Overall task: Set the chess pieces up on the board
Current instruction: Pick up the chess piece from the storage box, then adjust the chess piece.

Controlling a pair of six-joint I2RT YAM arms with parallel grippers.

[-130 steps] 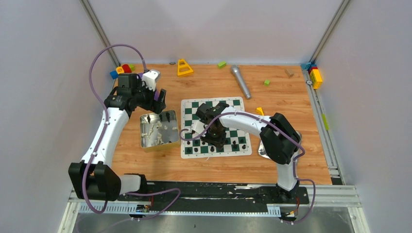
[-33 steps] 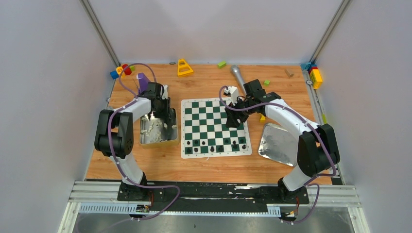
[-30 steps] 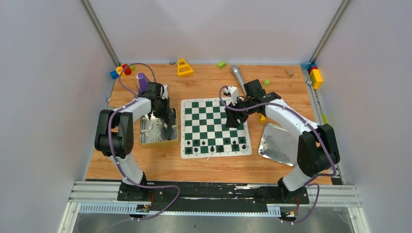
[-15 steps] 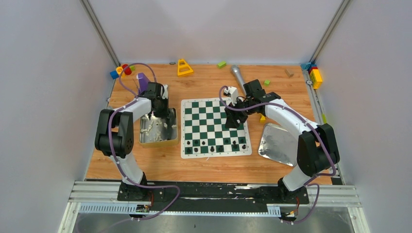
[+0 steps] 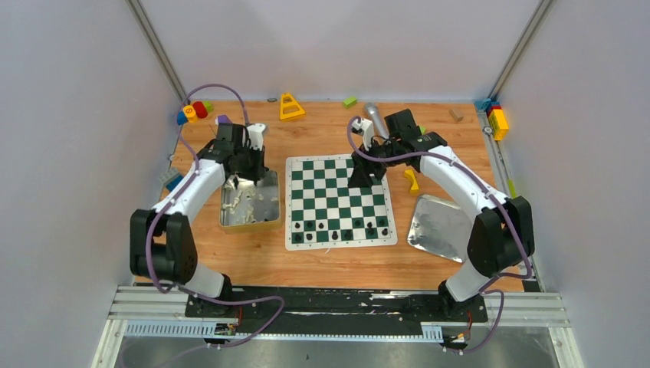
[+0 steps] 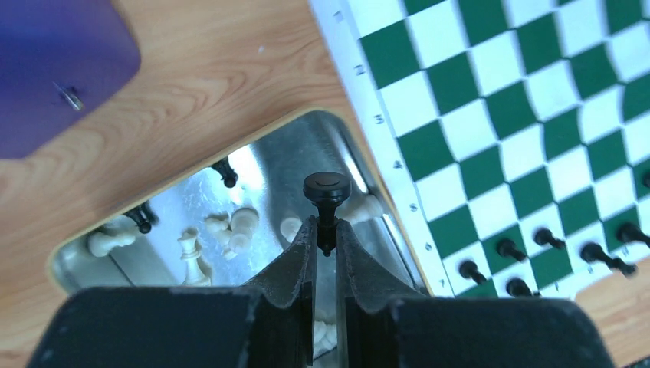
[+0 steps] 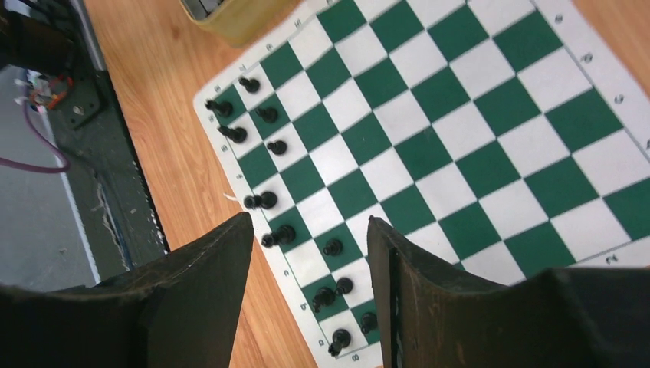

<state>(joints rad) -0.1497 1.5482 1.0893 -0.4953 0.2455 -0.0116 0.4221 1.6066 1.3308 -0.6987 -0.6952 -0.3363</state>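
The green and white board (image 5: 337,184) lies mid-table, with several black chess pieces (image 5: 341,231) along its near two rows. Left of it a metal tray (image 5: 227,225) holds loose white pieces (image 6: 230,226) and a few black ones. My left gripper (image 5: 244,165) hangs over the tray's far end. In the left wrist view the left gripper (image 6: 327,232) is shut on the stem of a black pawn (image 6: 327,190), lifted off the tray. My right gripper (image 5: 365,175) hovers over the board's far right part. From the right wrist camera the right gripper (image 7: 309,222) is open and empty above the board (image 7: 460,130).
A shiny metal lid (image 5: 441,226) lies right of the board, with a yellow block (image 5: 411,180) beside it. A silver microphone (image 5: 377,119), a yellow triangle toy (image 5: 290,106) and green blocks (image 5: 349,101) lie at the back. Coloured blocks sit in the back corners (image 5: 193,112).
The left gripper closed on a black pawn in the tray and rose with it, its arm swinging outward. The right gripper rose and moved toward the back, opening.
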